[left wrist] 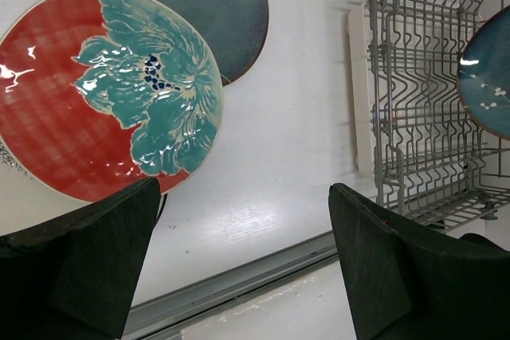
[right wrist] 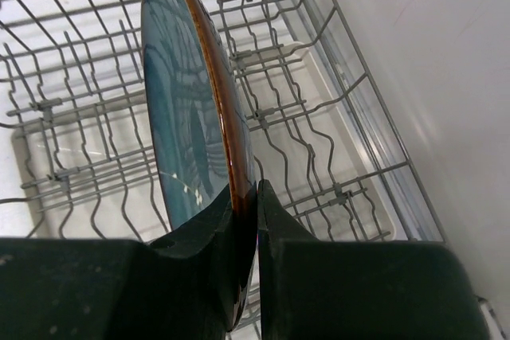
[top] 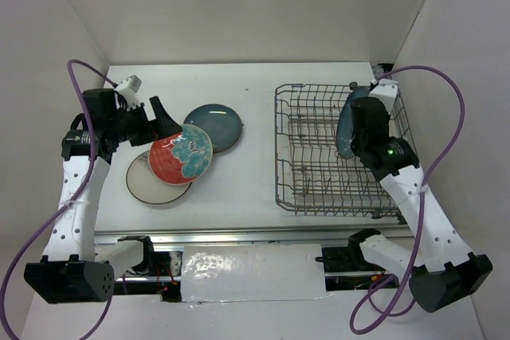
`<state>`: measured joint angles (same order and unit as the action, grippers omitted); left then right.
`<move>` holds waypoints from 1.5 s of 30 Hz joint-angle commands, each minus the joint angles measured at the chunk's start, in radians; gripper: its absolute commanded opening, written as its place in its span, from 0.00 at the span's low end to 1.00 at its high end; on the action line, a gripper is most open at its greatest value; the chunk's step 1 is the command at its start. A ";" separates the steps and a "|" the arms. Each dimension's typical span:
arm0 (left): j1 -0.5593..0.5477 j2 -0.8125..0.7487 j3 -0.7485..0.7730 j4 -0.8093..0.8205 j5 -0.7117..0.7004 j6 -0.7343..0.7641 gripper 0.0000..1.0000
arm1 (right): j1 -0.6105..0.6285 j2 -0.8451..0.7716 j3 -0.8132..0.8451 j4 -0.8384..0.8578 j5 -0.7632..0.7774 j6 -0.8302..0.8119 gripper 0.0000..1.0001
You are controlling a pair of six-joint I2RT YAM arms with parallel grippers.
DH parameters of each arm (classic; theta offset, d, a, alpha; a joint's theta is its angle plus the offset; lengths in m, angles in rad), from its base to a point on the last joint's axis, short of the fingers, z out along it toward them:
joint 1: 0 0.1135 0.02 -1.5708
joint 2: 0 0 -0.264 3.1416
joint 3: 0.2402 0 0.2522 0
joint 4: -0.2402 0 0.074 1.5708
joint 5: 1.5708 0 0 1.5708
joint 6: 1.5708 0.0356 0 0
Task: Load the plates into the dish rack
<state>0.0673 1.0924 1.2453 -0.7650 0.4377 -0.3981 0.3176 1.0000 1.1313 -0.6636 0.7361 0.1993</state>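
Observation:
My right gripper (right wrist: 255,197) is shut on the rim of a dark teal plate (right wrist: 187,109) and holds it on edge over the right part of the grey wire dish rack (top: 319,189); that plate also shows in the top view (top: 347,127). On the table's left lie a red plate with a teal flower (top: 181,159), a second teal plate (top: 215,127) partly under it, and a cream plate (top: 151,185) beneath. My left gripper (left wrist: 243,264) is open and empty, above the red plate (left wrist: 103,93).
The dish rack (left wrist: 430,117) holds nothing else that I can see. White walls close in the table at the back and both sides. A metal rail (top: 239,236) runs along the table's near edge.

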 commanded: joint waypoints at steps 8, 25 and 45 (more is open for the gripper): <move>0.005 -0.006 -0.017 0.039 0.039 0.004 0.99 | 0.012 -0.038 -0.050 0.226 0.034 -0.070 0.00; 0.006 -0.034 -0.061 0.058 0.067 0.013 0.99 | 0.113 -0.003 -0.120 0.239 0.146 -0.069 0.00; -0.001 -0.045 -0.064 0.052 0.033 0.016 0.99 | 0.155 0.022 -0.172 0.211 0.151 -0.005 0.13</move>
<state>0.0677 1.0641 1.1778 -0.7391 0.4721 -0.3950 0.4629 1.0348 0.9710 -0.5579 0.8295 0.1509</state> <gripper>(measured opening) 0.993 0.166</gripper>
